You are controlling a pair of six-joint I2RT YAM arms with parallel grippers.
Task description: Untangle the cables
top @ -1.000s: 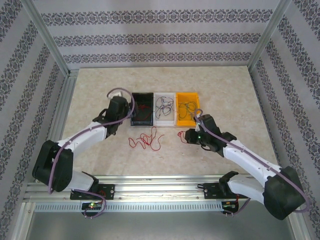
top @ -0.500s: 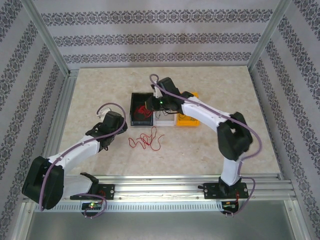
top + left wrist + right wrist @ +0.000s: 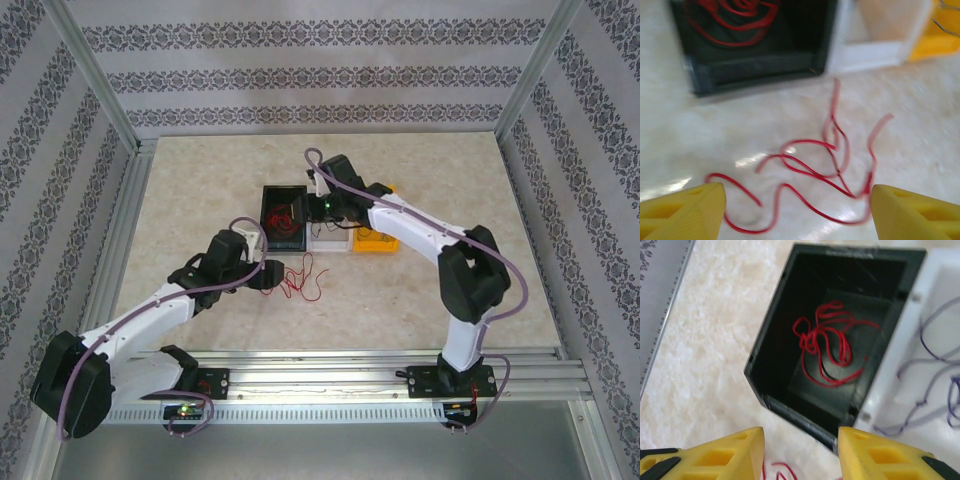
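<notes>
A loose red cable (image 3: 300, 277) lies squiggled on the table in front of the bins; the left wrist view shows this red cable (image 3: 832, 167) blurred, just ahead of my fingers. My left gripper (image 3: 272, 272) sits at its left end, low over the table, open, with nothing between its yellow fingertips (image 3: 687, 210). My right gripper (image 3: 313, 207) hangs open over the right edge of the black bin (image 3: 772, 365). A second red cable (image 3: 827, 345) is bunched inside that bin. Thin dark cables (image 3: 940, 375) lie in the white bin.
Three small bins stand in a row mid-table: black bin (image 3: 283, 240), white bin (image 3: 330, 240), yellow bin (image 3: 372, 240). The right arm stretches over the white and yellow ones. Metal frame rails run along the table's left and near edges.
My left gripper has swung slightly right and toward the table's near edge, to the loose red cable's left end. The right arm, which came across from the table's right side, now hovers over the black bin, still moving.
</notes>
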